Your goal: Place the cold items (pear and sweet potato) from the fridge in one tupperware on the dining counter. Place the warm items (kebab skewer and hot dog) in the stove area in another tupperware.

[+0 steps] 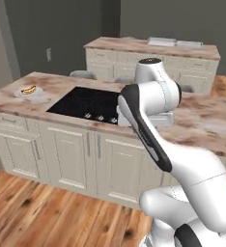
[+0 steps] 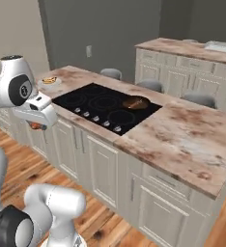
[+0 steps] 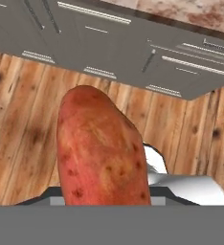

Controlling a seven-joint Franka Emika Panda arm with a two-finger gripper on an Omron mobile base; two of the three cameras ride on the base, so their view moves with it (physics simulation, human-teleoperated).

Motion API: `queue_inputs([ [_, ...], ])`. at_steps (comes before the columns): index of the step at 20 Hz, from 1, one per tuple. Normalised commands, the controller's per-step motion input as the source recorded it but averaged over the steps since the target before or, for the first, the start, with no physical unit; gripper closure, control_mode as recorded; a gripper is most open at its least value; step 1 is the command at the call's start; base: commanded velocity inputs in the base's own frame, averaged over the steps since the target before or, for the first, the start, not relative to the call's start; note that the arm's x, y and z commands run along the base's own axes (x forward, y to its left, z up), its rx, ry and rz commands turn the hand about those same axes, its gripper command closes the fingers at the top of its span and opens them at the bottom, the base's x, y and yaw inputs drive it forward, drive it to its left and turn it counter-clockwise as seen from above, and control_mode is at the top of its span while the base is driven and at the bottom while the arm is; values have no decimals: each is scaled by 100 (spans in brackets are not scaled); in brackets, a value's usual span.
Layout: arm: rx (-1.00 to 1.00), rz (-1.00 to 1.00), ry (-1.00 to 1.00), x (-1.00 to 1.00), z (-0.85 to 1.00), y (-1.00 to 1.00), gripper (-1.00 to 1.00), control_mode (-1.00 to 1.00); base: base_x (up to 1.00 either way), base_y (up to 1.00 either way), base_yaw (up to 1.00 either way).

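Main risk: the sweet potato point(image 3: 102, 150) slipping out mid-carry, since it's big, rounded and hangs well past the pincer point(image 2: 36, 126) (a swing or base jolt could drop it on the wood floor point(image 3: 18, 139)). The low carry could also clip the cabinet fronts point(image 2: 103, 166) below the table point(image 2: 182, 132). The potato sits between the pincer's jaws, sticking out along the hand's line of sight, over the floor just in front of the cabinets. The pincer is pinching the sweet potato, jaws partly spread around it. Hot dog point(image 1: 29, 89) waits on its plate point(image 1: 37, 94) on the table, left of the cooktop point(image 1: 88, 102).
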Motion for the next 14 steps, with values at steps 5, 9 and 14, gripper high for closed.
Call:
queue_inputs([
  [5,0,0,0,0,0,0,100,100,-22,-100,-45],
  [9,0,0,0,0,0,0,100,100,-4,-100,-42],
  [14,0,0,0,0,0,0,100,100,0,-100,-37],
])
